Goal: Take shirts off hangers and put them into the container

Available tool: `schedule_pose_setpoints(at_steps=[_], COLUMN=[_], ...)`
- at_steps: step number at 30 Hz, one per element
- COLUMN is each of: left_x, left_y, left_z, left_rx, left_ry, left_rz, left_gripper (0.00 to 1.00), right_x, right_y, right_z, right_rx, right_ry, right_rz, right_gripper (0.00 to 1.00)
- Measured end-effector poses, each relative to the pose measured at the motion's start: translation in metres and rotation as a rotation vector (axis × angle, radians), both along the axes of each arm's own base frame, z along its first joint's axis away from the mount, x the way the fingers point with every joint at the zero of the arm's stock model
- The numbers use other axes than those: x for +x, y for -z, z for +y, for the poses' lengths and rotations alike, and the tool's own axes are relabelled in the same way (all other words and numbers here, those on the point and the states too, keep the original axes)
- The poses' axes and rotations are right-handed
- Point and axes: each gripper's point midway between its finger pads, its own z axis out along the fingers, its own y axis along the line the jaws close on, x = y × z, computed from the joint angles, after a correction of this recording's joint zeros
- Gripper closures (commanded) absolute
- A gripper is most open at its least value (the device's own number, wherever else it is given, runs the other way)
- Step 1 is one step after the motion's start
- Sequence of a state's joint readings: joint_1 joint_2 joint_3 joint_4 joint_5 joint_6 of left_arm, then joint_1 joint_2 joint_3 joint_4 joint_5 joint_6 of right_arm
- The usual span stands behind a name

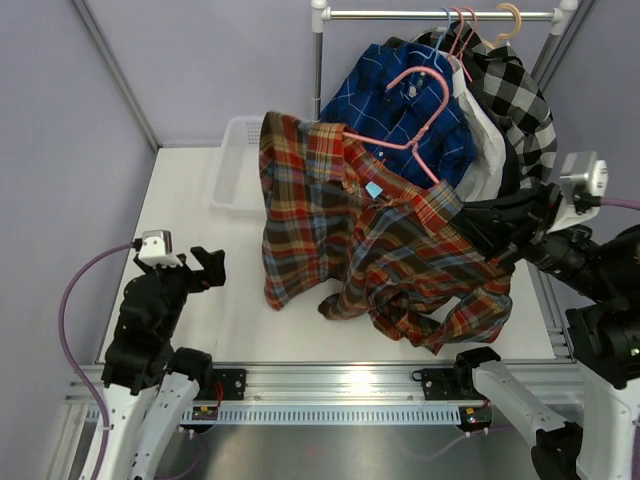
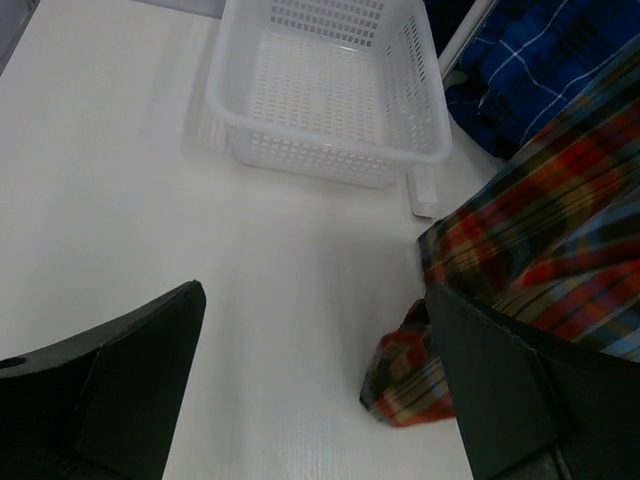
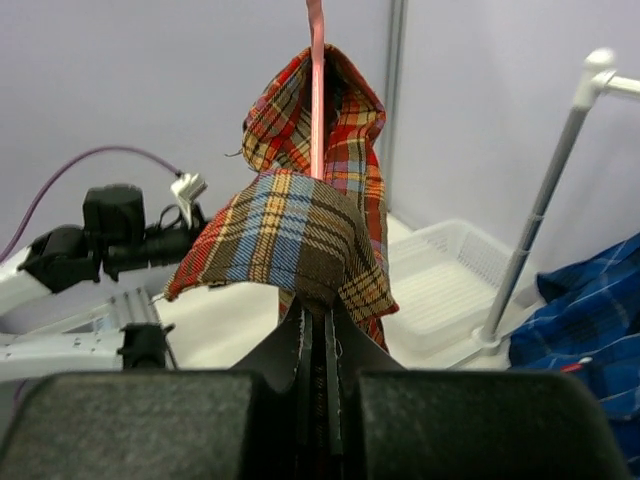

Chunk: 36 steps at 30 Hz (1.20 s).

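The red-orange-navy plaid shirt [image 1: 370, 240] hangs spread from a pink hanger [image 1: 415, 120], its hem trailing on the white table. My right gripper [image 1: 470, 215] is shut on a fold of that plaid shirt [image 3: 290, 240], with the hanger's pink wire [image 3: 316, 90] rising straight above my closed right gripper [image 3: 315, 310]. Behind it the royal blue grid shirt [image 1: 400, 100] hangs on the rail. The white perforated container [image 1: 238, 165] sits at the back left. My left gripper [image 2: 315, 300] stands open and empty over bare table, the container [image 2: 330, 135] ahead of it and plaid cloth [image 2: 540, 230] at its right finger.
A white shirt [image 1: 480, 130] and a black-and-white checked shirt [image 1: 520, 100] hang on more hangers from the metal rail [image 1: 440, 15] at the back right. The rail's upright post [image 3: 540, 210] stands beside the container [image 3: 440, 280]. Grey walls close in both sides.
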State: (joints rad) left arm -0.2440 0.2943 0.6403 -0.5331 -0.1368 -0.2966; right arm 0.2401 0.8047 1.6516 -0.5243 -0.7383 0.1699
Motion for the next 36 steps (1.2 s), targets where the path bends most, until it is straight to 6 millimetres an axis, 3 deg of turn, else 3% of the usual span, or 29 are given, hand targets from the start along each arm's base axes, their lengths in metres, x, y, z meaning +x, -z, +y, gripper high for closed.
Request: schedule_pose_setpoints(at_steps=[5, 9, 12, 15, 19, 22, 28, 31, 36], left_x=[-0.008, -0.014, -0.012, -0.001, 0.02, 0.028, 0.023, 0.031, 0.051], left_y=[-0.044, -0.086, -0.106, -0.114, -0.109, -0.108, -0.127, -0.129, -0.11], left_z=[-0.003, -0.014, -0.025, -0.04, -0.064, -0.088, -0.148, -0.164, -0.171], left_rx=[-0.035, -0.086, -0.114, -0.133, -0.162, -0.165, -0.14, -0.118, -0.068], left_ry=[0.025, 0.08, 0.132, 0.19, 0.266, 0.336, 0.495, 0.493, 0.426], left_rz=[-0.074, -0.131, -0.134, -0.095, 0.009, 0.069, 0.091, 0.102, 0.152], left_gripper=[0.01, 0.01, 0.01, 0.01, 0.01, 0.01, 0.02, 0.11, 0.21], right_x=[0.027, 0.059, 0.077, 0.089, 0.096, 0.1, 0.102, 0.103, 0.104], right_y=[0.051, 0.108, 0.152, 0.194, 0.238, 0.25, 0.269, 0.276, 0.274], right_z=[0.014, 0.025, 0.043, 0.067, 0.092, 0.106, 0.138, 0.148, 0.157], right_rx=[-0.042, -0.086, -0.139, -0.2, -0.276, -0.304, -0.348, -0.363, -0.365], right_ry=[-0.055, -0.07, -0.096, -0.138, -0.162, -0.17, -0.201, -0.206, -0.203], right_rz=[0.128, 0.272, 0.376, 0.463, 0.546, 0.557, 0.561, 0.564, 0.553], right_gripper=[1.0, 1.0, 1.0, 1.0, 1.0, 1.0, 1.0, 1.0, 1.0])
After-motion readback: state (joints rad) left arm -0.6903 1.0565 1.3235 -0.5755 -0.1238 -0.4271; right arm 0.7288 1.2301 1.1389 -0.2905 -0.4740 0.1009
